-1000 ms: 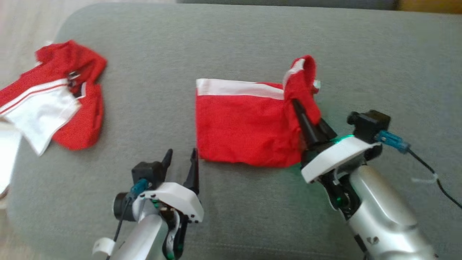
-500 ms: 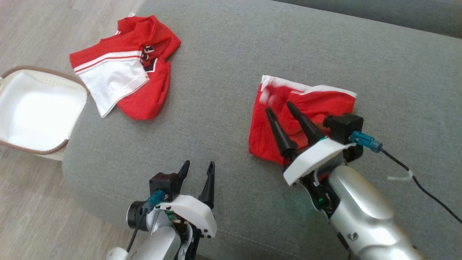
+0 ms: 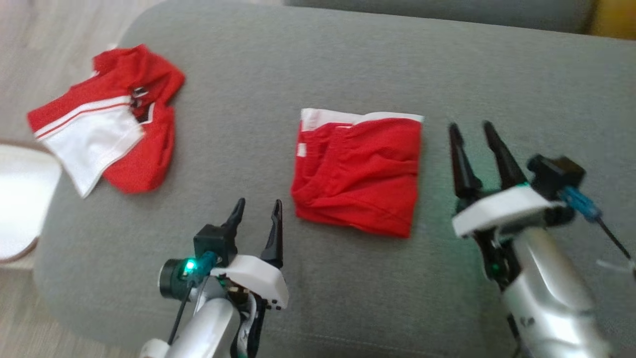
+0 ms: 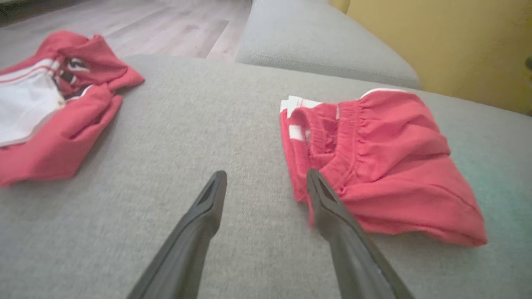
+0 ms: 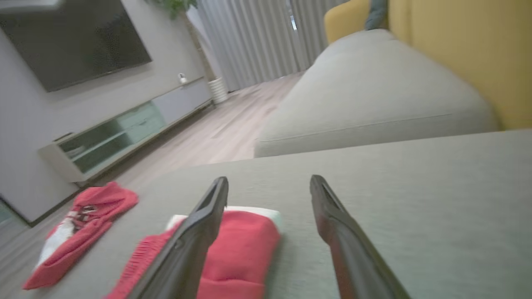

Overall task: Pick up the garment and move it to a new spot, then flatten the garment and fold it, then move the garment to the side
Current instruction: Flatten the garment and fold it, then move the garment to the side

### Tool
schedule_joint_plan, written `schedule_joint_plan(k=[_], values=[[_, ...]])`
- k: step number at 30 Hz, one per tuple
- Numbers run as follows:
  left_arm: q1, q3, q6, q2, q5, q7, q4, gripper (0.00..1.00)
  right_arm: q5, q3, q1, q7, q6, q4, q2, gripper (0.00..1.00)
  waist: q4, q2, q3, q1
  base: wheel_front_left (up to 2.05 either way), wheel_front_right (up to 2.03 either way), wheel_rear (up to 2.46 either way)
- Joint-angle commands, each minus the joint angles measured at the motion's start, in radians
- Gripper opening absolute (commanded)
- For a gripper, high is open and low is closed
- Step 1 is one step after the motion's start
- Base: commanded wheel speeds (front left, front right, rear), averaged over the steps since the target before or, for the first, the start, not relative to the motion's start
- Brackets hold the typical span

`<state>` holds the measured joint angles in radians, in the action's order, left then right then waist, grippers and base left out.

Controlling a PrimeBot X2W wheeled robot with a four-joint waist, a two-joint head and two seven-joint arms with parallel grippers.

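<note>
The garment, a pair of red shorts with a white band point(image 3: 357, 174), lies folded in a rough square on the grey sofa cushion point(image 3: 318, 74). The left wrist view shows it point(image 4: 382, 166) just right of my fingers, and the right wrist view has it point(image 5: 237, 253) low on the left. My right gripper point(image 3: 472, 130) hovers open just right of the garment, holding nothing. My left gripper point(image 3: 258, 210) stands open near the cushion's front, left of the garment's near corner, also holding nothing.
A crumpled red and white jersey point(image 3: 109, 119) lies at the cushion's far left. A white basket point(image 3: 20, 199) sits on the wood floor past the left edge. A second grey cushion point(image 5: 374, 95) and a yellow backrest point(image 5: 465, 45) lie beyond.
My right gripper let go of the garment's raised side, which now lies folded over, and drew back to the right, open. The head camera shifted between frames. The left gripper stayed open.
</note>
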<state>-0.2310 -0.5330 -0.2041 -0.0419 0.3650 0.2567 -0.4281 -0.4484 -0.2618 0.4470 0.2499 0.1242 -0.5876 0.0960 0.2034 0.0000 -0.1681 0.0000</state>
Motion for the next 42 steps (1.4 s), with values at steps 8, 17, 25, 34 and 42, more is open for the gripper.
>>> schedule_joint_plan(k=[8,17,25,34,42], values=[[0.019,0.119,-0.014,-0.008,-0.095,0.005,0.039,1.00,0.201,0.166,-0.151,0.012,0.007,0.106,-0.033,1.00,-0.115,0.0000,0.043,0.0000,0.00,0.00,0.00],[0.086,0.204,-0.011,-0.008,-0.158,0.005,0.037,1.00,0.249,0.212,-0.253,0.012,0.007,0.135,-0.045,1.00,-0.160,0.0000,0.094,0.0000,0.00,0.00,0.00],[0.142,0.258,-0.011,-0.008,-0.197,0.005,0.044,1.00,0.228,0.167,-0.312,0.012,0.007,0.147,-0.046,1.00,-0.186,0.0000,0.138,0.0000,0.00,0.00,0.00],[0.136,0.251,-0.005,-0.008,-0.195,0.005,0.062,1.00,0.211,0.134,-0.303,0.012,0.007,0.144,-0.046,1.00,-0.169,0.0000,0.102,0.0000,0.00,0.00,0.00],[0.089,0.174,0.000,-0.008,-0.159,0.005,0.083,1.00,0.179,0.033,-0.193,0.012,0.007,0.085,-0.046,1.00,-0.081,0.0000,0.007,0.0000,0.00,0.00,0.00]])
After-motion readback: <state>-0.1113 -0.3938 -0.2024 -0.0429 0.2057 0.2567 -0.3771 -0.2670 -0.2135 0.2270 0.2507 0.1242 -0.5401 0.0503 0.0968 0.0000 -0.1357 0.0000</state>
